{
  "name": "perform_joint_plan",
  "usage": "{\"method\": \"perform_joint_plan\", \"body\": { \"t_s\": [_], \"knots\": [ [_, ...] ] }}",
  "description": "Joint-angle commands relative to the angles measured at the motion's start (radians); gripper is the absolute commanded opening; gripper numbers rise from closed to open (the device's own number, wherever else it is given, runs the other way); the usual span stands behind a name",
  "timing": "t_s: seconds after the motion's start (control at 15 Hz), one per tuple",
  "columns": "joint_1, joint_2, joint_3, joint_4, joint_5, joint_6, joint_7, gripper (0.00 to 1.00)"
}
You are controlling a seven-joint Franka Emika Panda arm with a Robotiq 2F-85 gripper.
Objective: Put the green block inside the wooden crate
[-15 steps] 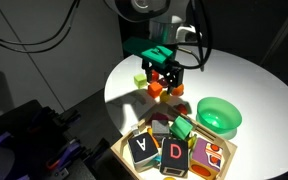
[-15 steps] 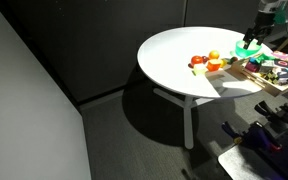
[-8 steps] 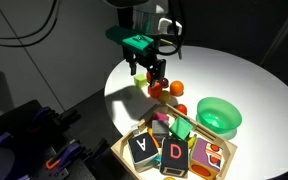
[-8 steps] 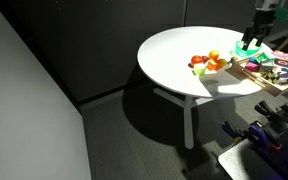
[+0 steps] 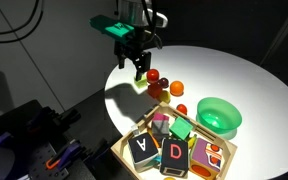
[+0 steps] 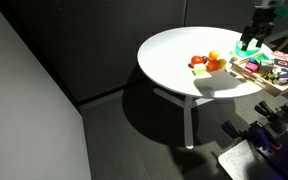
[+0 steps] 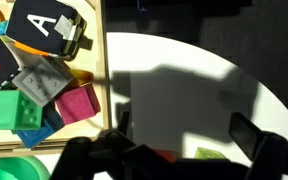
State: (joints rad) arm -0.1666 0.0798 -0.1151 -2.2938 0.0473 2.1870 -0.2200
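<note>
Now, exterior gripper (image 5: 140, 66): raised above the table (image 5: 234, 75) beyond the wooden crate (image 5: 176, 147), fingers apart, nothing held
Exterior block: green block (image 5: 182, 128) appears to lie inside the crate, beside the green bowl (image 5: 220, 115)
Exterior loose toys (image 6: 206, 63): close beside the crate (image 6: 265, 72)
Wrist: green block (image 7: 12, 108) sits among crate pieces, near the A block (image 7: 44, 26)
Risk: descending again near the toys could knock them off the table edge

Wooden crate (image 6: 267, 72) edge-cropped, contents indistinct

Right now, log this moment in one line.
gripper open, above table | green block in wooden crate | green bowl beside crate
</note>
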Motion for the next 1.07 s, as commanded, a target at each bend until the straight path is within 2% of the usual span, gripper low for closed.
{"method": "perform_joint_plan", "body": {
  "t_s": [0.0,0.4,0.53,1.0],
  "knots": [
    [0.021,-0.089,0.003,-0.072,0.008,0.027,0.04,1.0],
    [0.04,-0.158,0.004,-0.138,0.002,0.119,0.07,1.0],
    [0.04,-0.12,-0.001,-0.107,-0.001,0.1,0.045,1.0],
    [0.041,-0.135,-0.001,-0.12,-0.001,0.104,0.047,1.0]
  ]
}}
